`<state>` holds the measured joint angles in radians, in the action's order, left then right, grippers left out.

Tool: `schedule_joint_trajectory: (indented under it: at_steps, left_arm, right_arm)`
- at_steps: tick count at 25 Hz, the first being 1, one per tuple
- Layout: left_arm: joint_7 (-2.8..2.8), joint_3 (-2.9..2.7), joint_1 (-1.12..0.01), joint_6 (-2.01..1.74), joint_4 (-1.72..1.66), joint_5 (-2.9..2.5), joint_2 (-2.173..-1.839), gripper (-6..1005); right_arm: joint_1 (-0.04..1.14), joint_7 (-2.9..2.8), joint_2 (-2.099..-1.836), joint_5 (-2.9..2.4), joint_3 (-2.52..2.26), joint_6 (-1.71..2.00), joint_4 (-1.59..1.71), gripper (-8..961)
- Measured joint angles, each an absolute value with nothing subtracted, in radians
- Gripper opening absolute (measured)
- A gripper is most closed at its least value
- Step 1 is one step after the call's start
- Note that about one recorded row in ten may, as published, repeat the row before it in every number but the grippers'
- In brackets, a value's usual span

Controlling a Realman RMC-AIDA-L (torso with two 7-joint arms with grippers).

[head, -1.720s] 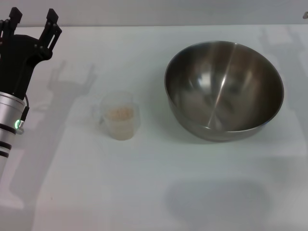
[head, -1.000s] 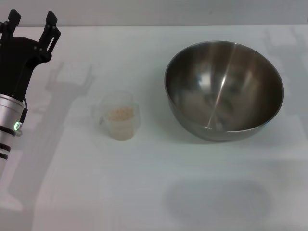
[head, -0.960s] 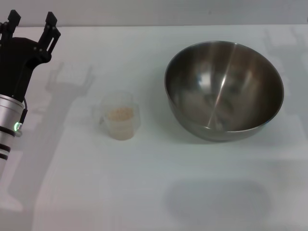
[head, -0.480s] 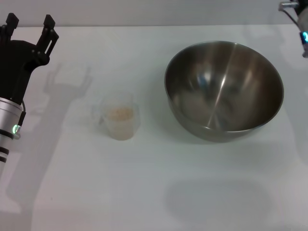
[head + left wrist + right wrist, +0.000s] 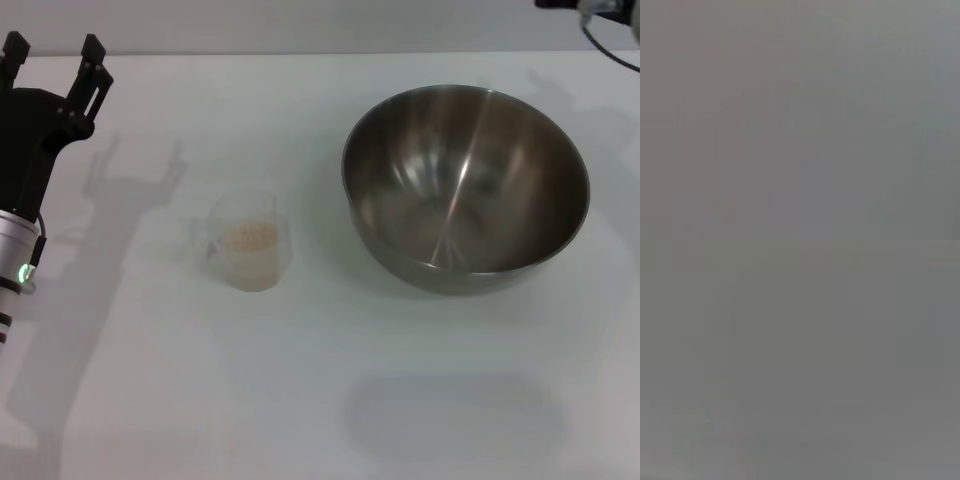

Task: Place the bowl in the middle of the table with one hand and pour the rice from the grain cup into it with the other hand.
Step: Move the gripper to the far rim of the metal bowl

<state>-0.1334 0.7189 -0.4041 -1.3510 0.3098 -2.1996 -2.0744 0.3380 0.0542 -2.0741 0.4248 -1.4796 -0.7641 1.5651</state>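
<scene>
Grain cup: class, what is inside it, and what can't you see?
The grain cup holds beige rice. How deep the rice goes is blurred by the frosted wall.

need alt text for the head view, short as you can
An empty steel bowl sits right of a small grain cup holding rice on a white table. The left end effector hovers open at far left, touching nothing.

A plain, featureless grey field fills both wrist views.

Upright grain cup (image 5: 249,255) of rice (image 5: 249,237) left of empty bowl (image 5: 465,187)
</scene>
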Motion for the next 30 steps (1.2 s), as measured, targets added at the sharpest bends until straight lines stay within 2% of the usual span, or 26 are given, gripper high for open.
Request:
schedule_joint_trajectory:
  at_steps: [4,8,13,30]
  left_arm:
    - [-0.138,0.745,-0.392,-1.355,0.310,-2.200,-2.074,825]
    - [-0.143,0.760,-0.385,-1.366,0.312,-2.199,-2.074,824]
    - [-0.142,0.760,-0.385,-1.380,0.311,-2.200,-2.074,823]
    - [-0.137,0.769,-0.385,-1.388,0.302,-2.200,-2.072,820]
  right_arm:
    - [0.371,0.065,-2.071,0.426,-1.399,-1.002,1.634,731]
    - [0.452,0.138,-2.069,0.425,-1.278,-1.289,1.623,731]
    - [0.528,0.217,-2.065,0.411,-1.225,-1.426,1.520,730]
    - [0.568,0.265,-2.072,0.352,-1.222,-1.394,1.345,728]
